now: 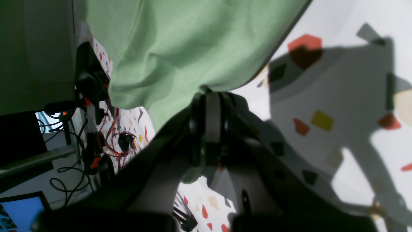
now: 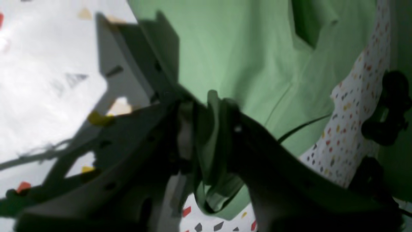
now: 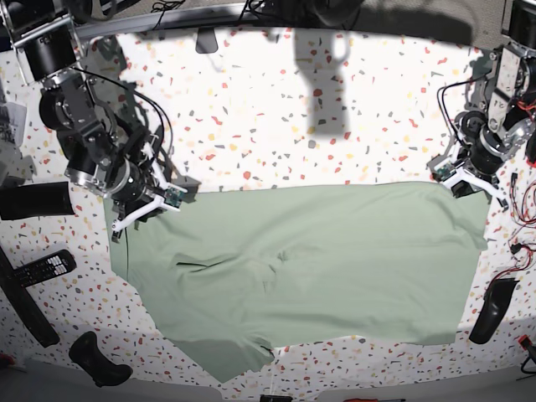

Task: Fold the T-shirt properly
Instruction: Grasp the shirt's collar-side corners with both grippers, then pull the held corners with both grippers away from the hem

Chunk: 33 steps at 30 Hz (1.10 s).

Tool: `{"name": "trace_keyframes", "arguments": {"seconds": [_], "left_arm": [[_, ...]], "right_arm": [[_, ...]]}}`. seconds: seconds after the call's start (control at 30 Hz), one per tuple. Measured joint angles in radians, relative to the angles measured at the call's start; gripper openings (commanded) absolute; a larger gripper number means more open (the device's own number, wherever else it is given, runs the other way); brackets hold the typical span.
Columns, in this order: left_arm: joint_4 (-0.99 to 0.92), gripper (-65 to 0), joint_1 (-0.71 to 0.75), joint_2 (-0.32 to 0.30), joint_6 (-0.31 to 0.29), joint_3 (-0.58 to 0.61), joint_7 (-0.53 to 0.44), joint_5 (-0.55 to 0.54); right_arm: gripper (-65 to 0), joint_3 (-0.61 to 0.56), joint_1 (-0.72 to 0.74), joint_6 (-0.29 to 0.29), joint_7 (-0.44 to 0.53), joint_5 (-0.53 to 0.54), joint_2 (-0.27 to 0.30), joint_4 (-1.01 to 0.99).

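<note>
The T-shirt (image 3: 318, 260) lies spread wide and flat on the speckled table, pale sage green, with a few creases near its middle. At its far right corner my left gripper (image 3: 466, 181) is shut on the hem; the left wrist view shows the fingers of the gripper (image 1: 209, 91) pinched together on the T-shirt (image 1: 180, 42) edge. At the far left corner sits my right gripper (image 3: 134, 213). In the right wrist view a bunch of T-shirt (image 2: 241, 48) cloth sits between the closing jaws of the gripper (image 2: 209, 103).
The white speckled table (image 3: 276, 126) stretches behind the shirt. A remote control (image 3: 38, 268), a black roll (image 3: 33, 201) and a black handle (image 3: 100, 360) lie at the left. At the right edge are a black object (image 3: 490, 310) and red cables (image 3: 523, 243).
</note>
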Motion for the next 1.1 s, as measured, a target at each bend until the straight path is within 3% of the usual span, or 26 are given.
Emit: {"name": "trace_keyframes", "arguments": {"seconds": [0.03, 0.07, 0.2, 0.4, 0.57, 0.7, 0.9, 0.97, 1.03, 1.1], "left_arm": [[0.000, -65.0, 0.000, 0.000, 0.000, 0.000, 0.000, 0.000], [0.000, -65.0, 0.000, 0.000, 0.000, 0.000, 0.000, 0.000], [0.000, -65.0, 0.000, 0.000, 0.000, 0.000, 0.001, 0.000], [0.003, -65.0, 0.000, 0.003, -0.001, 0.001, 0.093, -0.011], [0.010, -65.0, 0.009, -0.006, -0.001, 0.003, 0.122, -0.026], [0.069, -65.0, 0.071, -0.055, 0.003, 0.005, 0.168, -0.005], [0.235, -65.0, 0.192, -0.122, 0.002, 0.007, 0.196, -0.029], [0.277, -65.0, 0.217, -0.128, 0.019, 0.009, 0.203, -0.072], [0.291, -65.0, 0.223, -0.135, 0.099, 0.009, 0.211, -0.078], [0.294, -65.0, 0.216, -0.139, 0.141, 0.007, 0.190, -0.079]], "right_arm": [[-63.8, 0.000, 0.000, 0.000, 0.000, 0.000, 0.000, 0.000], [-65.0, 0.000, 0.000, 0.000, -0.001, 0.001, 0.000, 0.000], [-65.0, 0.000, 0.003, 0.031, -0.054, 0.052, 0.000, 0.000], [-65.0, 0.000, 0.002, 0.037, -0.237, 0.195, 0.000, 0.021], [-65.0, 0.000, 0.002, 0.042, -0.290, 0.248, 0.001, 0.069], [-65.0, 0.000, -0.011, 0.042, -0.304, 0.251, 0.008, 0.110], [-65.0, -0.001, -0.125, 0.060, -0.328, 0.285, 0.066, 0.227], [-65.0, -0.002, -0.163, 0.053, -0.339, 0.283, 0.087, 0.259], [-65.0, -0.001, -0.193, -0.005, -0.338, 0.281, 0.103, 0.275], [-65.0, -0.001, -0.198, -0.020, -0.340, 0.280, 0.107, 0.277]]}}
